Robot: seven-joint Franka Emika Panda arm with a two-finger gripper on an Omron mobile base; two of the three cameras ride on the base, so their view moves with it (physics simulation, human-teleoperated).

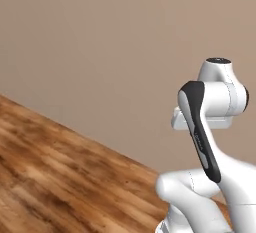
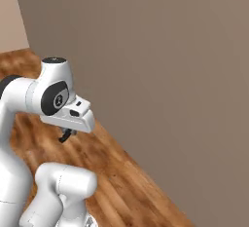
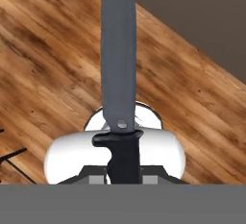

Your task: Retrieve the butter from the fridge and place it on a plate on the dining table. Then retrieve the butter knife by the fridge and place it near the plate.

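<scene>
My gripper (image 3: 124,169) is shut on the butter knife (image 3: 118,50). In the hand view its black handle sits between the jaws and its long grey blade runs straight up the frame, over the wooden floor. The right base view shows the hand held low beside the arm, with the gripper (image 2: 66,135) as a small dark tip under it, pointing down at the floor. The butter, the fridge, the plate and the dining table are out of view.
A brown wooden floor (image 1: 60,177) runs up to a plain beige-brown wall (image 2: 170,75) close ahead. The wall meets the floor along a diagonal line in both base views. A lighter wall section (image 2: 12,16) shows at the far left.
</scene>
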